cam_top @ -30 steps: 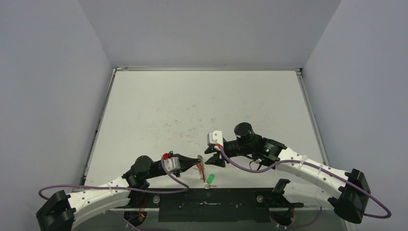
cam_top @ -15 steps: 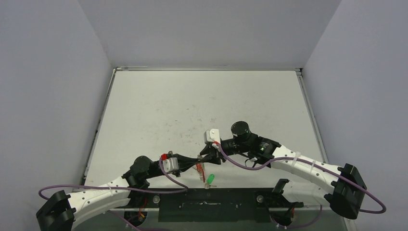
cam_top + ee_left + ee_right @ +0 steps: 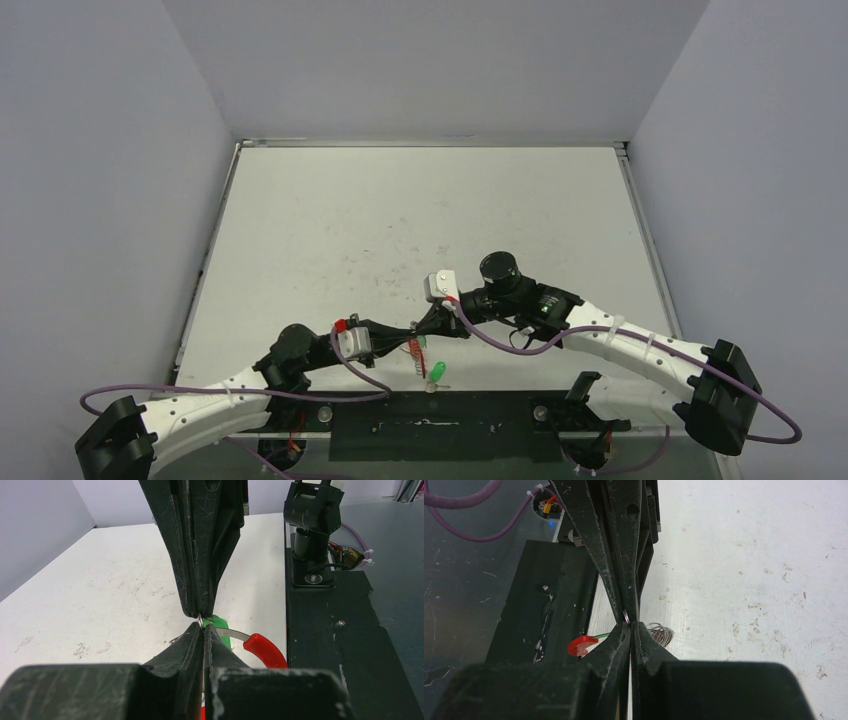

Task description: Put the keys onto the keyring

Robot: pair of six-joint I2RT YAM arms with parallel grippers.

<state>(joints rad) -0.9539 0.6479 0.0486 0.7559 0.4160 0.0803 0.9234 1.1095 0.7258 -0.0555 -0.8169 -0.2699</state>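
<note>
Low in the centre of the top view, the two arms meet tip to tip over the white table [image 3: 420,220]. The left gripper [image 3: 409,336] is clamped on the keyring [image 3: 417,355], whose red and silvery loop sits just below the meeting point. A green-headed key [image 3: 437,372] lies on the table just to the ring's lower right, near the black base plate [image 3: 430,425].

In the left wrist view, the left fingers [image 3: 192,647] rise from the bottom edge, pressed together. The right gripper [image 3: 424,326] comes down from the top, also closed. The tips meet mid-frame at a small wire loop. Whether the right one pinches it cannot be told. A silver band curves right from there to the red sleeve [image 3: 265,650], with a green key head [image 3: 221,636] just behind.

In the right wrist view, the same closed tips meet at centre. The red sleeve lies lower left, and a silvery coil [image 3: 660,634] lies just right of the tips.
</note>
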